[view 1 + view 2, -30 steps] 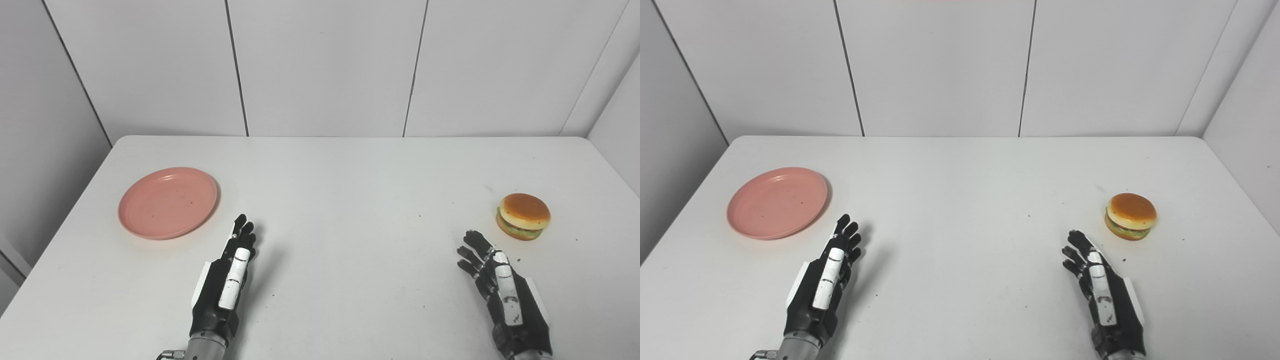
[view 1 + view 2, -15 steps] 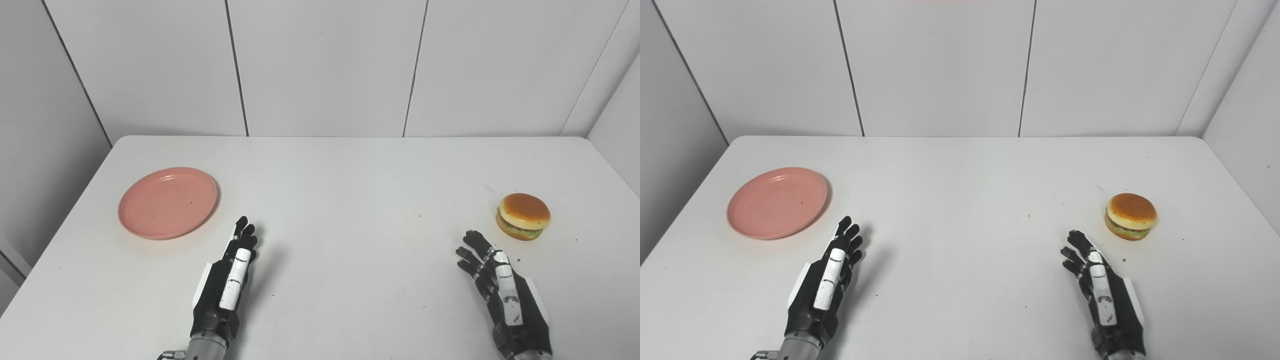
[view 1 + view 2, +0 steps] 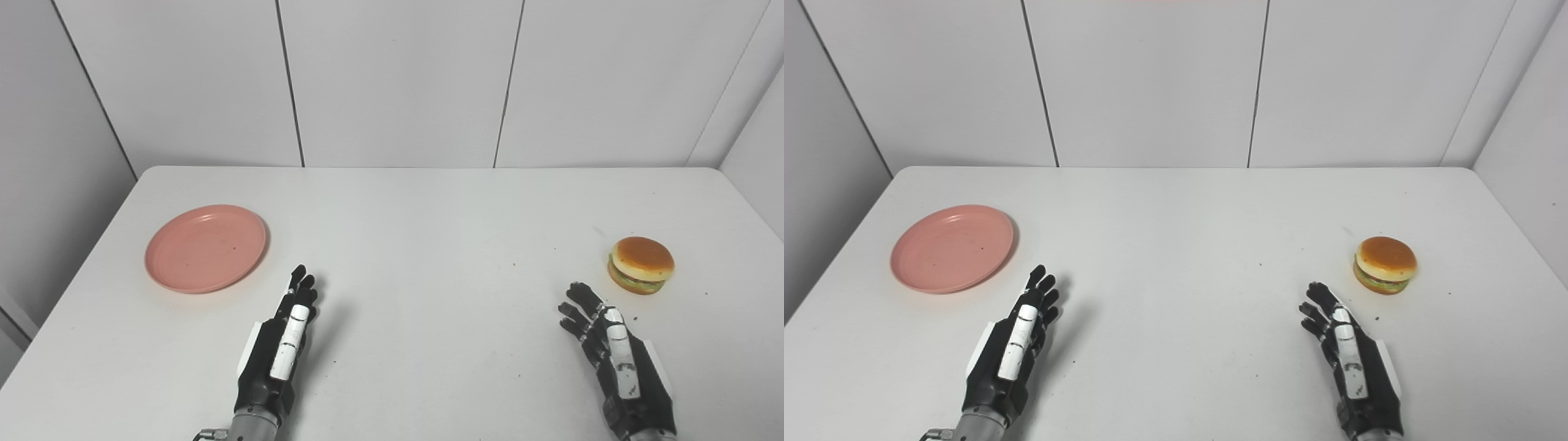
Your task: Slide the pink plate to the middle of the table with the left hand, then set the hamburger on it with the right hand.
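Pink plate [image 3: 206, 248] lies untouched near the table's [image 3: 429, 208] left edge, just beyond the left hand's [image 3: 275, 349] straight, empty fingers [image 3: 300, 285]. Near the front edge, the right hand [image 3: 618, 361] spreads its fingers, holding nothing, just short of the hamburger [image 3: 640, 265] by the right edge.

Worktop [image 3: 429, 220]: matt white, smooth, finely speckled. Pink plate [image 3: 206, 248]: smooth plastic, slight sheen. Hamburger [image 3: 640, 264]: glossy bun.

Left hand [image 3: 275, 352] and right hand [image 3: 615, 358] hover low, fingers extended, holding nothing.
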`<state>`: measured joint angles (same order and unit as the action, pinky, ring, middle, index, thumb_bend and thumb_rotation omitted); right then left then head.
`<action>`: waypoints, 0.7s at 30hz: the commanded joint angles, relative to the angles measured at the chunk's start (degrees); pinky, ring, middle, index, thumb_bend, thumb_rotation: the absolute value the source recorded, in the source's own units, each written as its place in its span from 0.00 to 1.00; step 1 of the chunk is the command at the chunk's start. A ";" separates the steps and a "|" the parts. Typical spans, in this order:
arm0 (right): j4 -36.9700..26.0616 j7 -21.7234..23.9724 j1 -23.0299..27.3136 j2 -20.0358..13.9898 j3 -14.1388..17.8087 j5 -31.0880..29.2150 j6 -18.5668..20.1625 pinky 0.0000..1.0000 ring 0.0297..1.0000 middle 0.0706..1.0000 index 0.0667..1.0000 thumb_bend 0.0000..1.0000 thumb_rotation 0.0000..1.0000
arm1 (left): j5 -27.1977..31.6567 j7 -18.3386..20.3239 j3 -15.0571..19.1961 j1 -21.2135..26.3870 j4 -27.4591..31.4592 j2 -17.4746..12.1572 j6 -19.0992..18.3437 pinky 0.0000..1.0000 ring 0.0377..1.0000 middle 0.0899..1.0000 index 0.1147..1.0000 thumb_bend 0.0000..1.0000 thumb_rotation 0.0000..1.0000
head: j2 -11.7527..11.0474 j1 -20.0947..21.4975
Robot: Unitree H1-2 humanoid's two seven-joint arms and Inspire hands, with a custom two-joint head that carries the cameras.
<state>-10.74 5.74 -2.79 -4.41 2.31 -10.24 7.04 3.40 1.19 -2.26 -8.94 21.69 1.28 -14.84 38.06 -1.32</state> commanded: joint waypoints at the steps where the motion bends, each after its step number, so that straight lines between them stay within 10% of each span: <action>1: -0.20 0.50 0.19 -0.15 -0.87 0.37 1.08 0.87 0.86 0.88 0.83 0.84 0.96 | 0.04 0.54 -0.25 -9.43 3.08 -0.90 0.15 1.00 0.99 1.00 1.00 0.71 0.89 | -0.03 -0.03; 21: 0.01 0.59 0.19 -0.21 -1.03 0.39 1.15 0.86 0.86 0.88 0.83 0.85 0.96 | 0.06 0.69 -0.22 -9.36 2.97 -0.96 0.08 1.00 0.98 0.99 1.00 0.73 0.89 | 0.06 -0.01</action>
<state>-10.74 5.74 -2.79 -4.51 2.19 -10.16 7.05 3.40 1.31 -2.24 -8.94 21.76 1.27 -15.11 38.14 -1.32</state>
